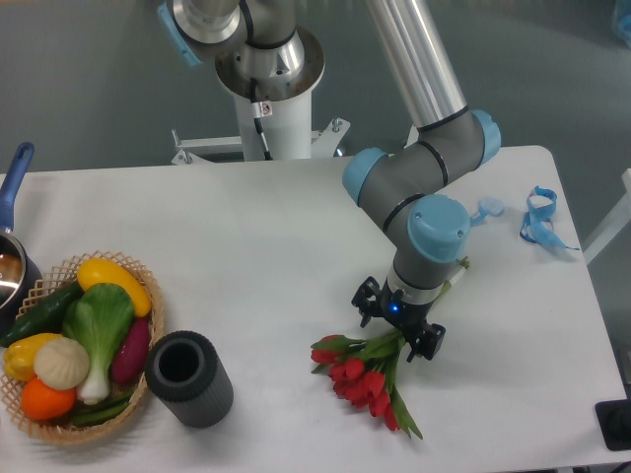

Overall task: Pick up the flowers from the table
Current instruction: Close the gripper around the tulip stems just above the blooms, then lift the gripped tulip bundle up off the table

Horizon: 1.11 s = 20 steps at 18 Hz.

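Note:
The flowers (pixel 361 378), red tulips with green leaves, lie on the white table (pixel 266 256) at the front right, their stems running up and right under my wrist. My gripper (pixel 399 332) hangs low right over the stems just behind the blooms. Its two black fingers are spread to either side of the stems, so it is open. Whether the fingertips touch the tabletop is hidden by the wrist.
A dark grey cylinder (pixel 188 378) stands at the front left beside a wicker basket (pixel 150 325) of vegetables. A pot with a blue handle (pixel 14 177) sits at the left edge. A light-blue ribbon (pixel 538 219) lies at the right edge.

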Each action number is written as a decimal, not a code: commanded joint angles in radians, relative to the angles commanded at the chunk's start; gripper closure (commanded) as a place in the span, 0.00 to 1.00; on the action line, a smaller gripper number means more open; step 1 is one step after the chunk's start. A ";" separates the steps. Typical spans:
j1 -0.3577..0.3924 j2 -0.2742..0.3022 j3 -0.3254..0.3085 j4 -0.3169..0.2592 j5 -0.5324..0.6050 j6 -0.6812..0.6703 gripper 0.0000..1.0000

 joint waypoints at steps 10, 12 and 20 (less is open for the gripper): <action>0.001 0.014 0.011 0.003 -0.008 -0.034 0.76; 0.005 0.040 0.028 0.002 -0.017 -0.047 0.76; 0.014 0.241 0.058 0.003 -0.364 -0.240 0.76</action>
